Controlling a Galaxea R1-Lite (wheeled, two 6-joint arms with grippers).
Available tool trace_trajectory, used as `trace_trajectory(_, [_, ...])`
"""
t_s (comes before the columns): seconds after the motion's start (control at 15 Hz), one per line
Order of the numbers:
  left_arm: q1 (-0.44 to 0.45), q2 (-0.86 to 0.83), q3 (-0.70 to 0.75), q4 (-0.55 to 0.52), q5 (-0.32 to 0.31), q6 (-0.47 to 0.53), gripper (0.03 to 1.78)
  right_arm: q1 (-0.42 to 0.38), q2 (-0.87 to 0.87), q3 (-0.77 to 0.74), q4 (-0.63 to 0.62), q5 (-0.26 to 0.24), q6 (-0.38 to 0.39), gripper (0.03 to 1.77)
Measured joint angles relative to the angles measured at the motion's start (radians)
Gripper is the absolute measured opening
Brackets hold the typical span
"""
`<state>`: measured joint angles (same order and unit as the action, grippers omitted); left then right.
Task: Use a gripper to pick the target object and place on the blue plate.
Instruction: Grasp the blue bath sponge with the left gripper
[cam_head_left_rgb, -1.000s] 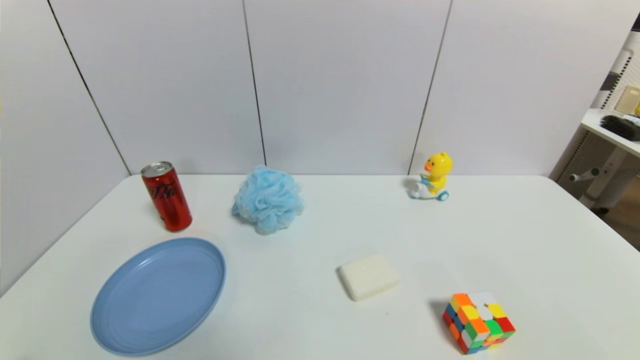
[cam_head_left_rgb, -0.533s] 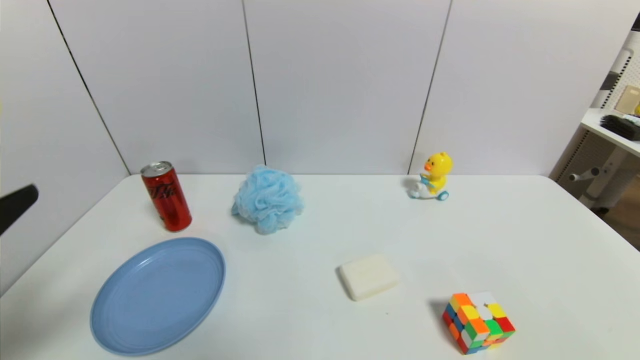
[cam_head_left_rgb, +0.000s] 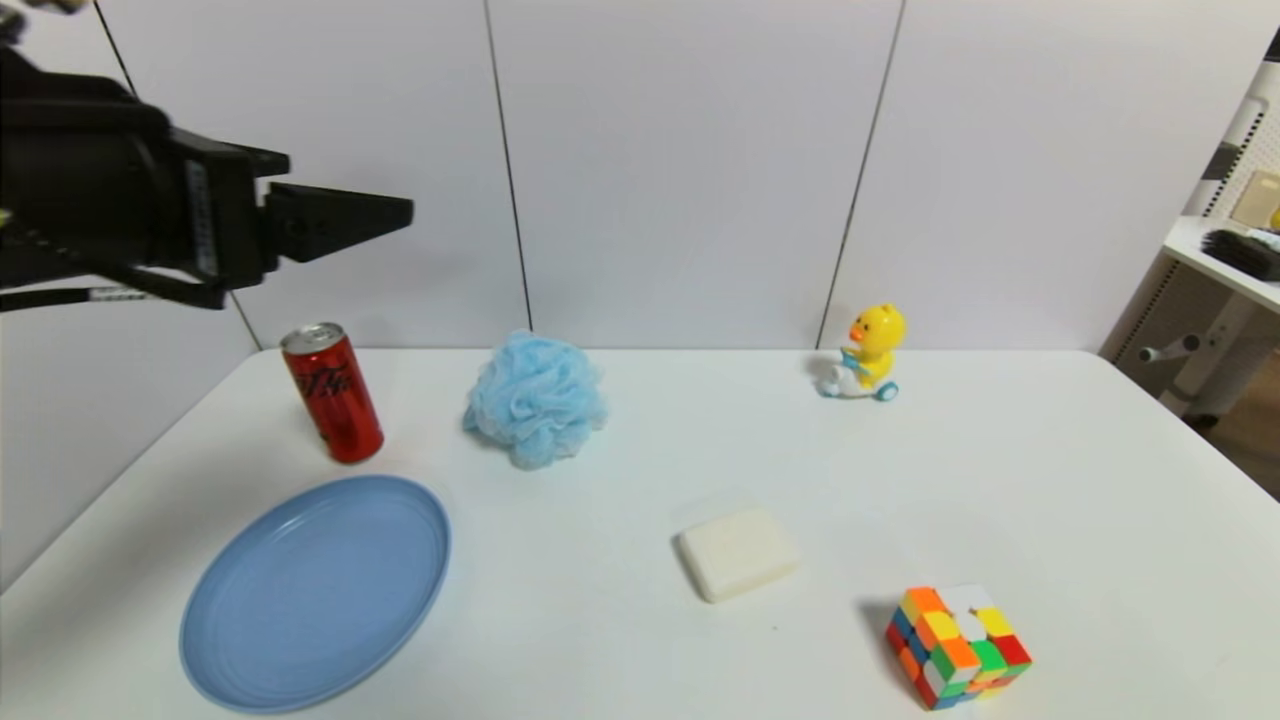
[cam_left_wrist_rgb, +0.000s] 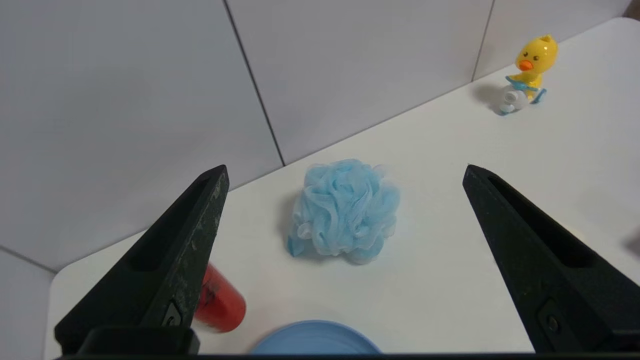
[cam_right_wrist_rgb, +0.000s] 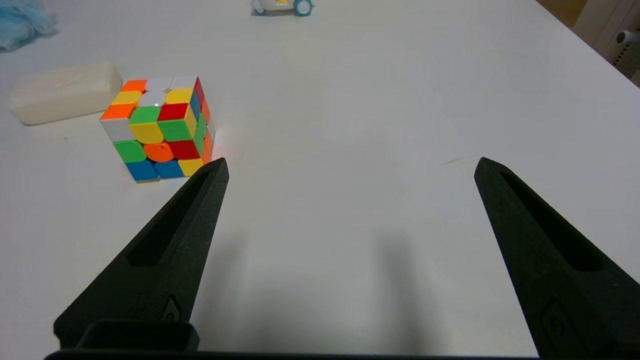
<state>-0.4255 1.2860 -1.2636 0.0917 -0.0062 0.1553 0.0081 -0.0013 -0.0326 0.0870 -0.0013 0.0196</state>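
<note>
Left tool (cam_head_left_rgb: 400, 212) is raised high above the left rear part of the table (cam_head_left_rgb: 1000, 480), its two black pointed fingers (cam_left_wrist_rgb: 170, 270) spread wide apart and holding nothing. From the left wrist view, the bath pouf (cam_left_wrist_rgb: 345, 210) sits on the table ahead of and below this tool, framed between the two fingers but well apart from both. The pouf (cam_head_left_rgb: 537, 398) rests near the back wall, untouched. A red can (cam_head_left_rgb: 333, 392) stands upright below the left tool, beside the pouf on its left and apart from it. The blue plate (cam_head_left_rgb: 315, 592) lies flat on the table below and nearer to the robot than the left tool, just in front of the can, with nothing on it. Right tool (cam_right_wrist_rgb: 350, 170) is low over the near right part of the table, fingers likewise spread wide and empty; it does not appear in the head view. A multicoloured puzzle cube (cam_right_wrist_rgb: 159, 127) sits just ahead of the right tool's fingers, to its left. A white soap bar (cam_right_wrist_rgb: 65, 92) lies beyond the cube, near it but not touching. A yellow duck toy (cam_head_left_rgb: 865, 355) stands far ahead of the right tool, close to the back wall.
</note>
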Motion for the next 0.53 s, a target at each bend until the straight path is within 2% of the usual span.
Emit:
trace_trajectory(0.13, [-0.028,0.127,-0.113,0.083,0.0,0.002,1.69,0.0,0.0,0.0,0.0,0.0,0.0,1.7])
trace_trajectory(0.4, [-0.046,0.359,-0.358,0.328,-0.001,0.0,1.69,0.0,0.0,0.0,0.0,0.0,0.0,1.7])
trace_trajectory(0.53, [-0.046,0.453,-0.418,0.382,0.0,-0.019,1.69,0.0,0.0,0.0,0.0,0.0,0.0,1.7])
